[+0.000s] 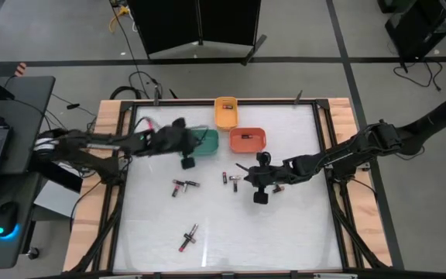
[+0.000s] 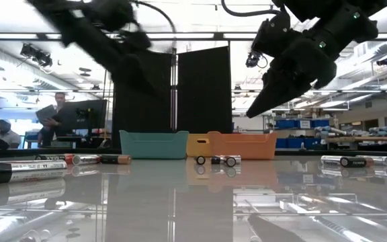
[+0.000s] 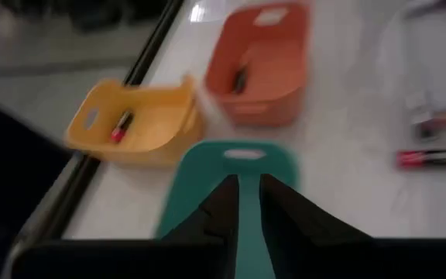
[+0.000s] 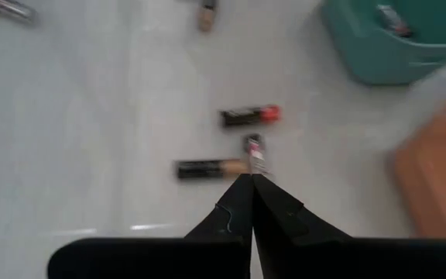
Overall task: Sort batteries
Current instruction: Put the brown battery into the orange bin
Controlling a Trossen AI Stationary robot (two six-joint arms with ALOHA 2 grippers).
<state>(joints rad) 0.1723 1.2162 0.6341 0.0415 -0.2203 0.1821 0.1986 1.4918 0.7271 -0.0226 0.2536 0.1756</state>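
Batteries (image 1: pixel 184 186) lie scattered on the white table (image 1: pixel 285 232): four left of centre in the high view, three near the middle, and three more (image 1: pixel 188 239) toward the lower centre of the frame. One dark cell (image 1: pixel 245 137) lies in the orange bin (image 1: pixel 248 139), and one cell (image 3: pixel 121 128) with a red end lies in the yellow bin (image 1: pixel 225 111); the right wrist view shows one (image 4: pixel 392 18) in the teal bin (image 1: pixel 204 139).

The three bins sit together at upper centre of the high view, yellow farthest up, teal at left, orange at right.

Left gripper (image 1: pixel 187 161) is over the lower left edge of the teal bin. In the left wrist view its fingers (image 3: pixel 285 209) stand slightly apart, teal showing through the narrow gap, nothing between them.

Right gripper (image 1: pixel 260 195) is right of centre in the high view, above the table, just beside the middle three. In the right wrist view its fingers (image 4: pixel 231 209) are pressed together, tips just short of a small cell (image 4: pixel 254 151) that lies between a dark and gold cell (image 4: pixel 211 167) and a dark cell with a red end (image 4: pixel 250 115).
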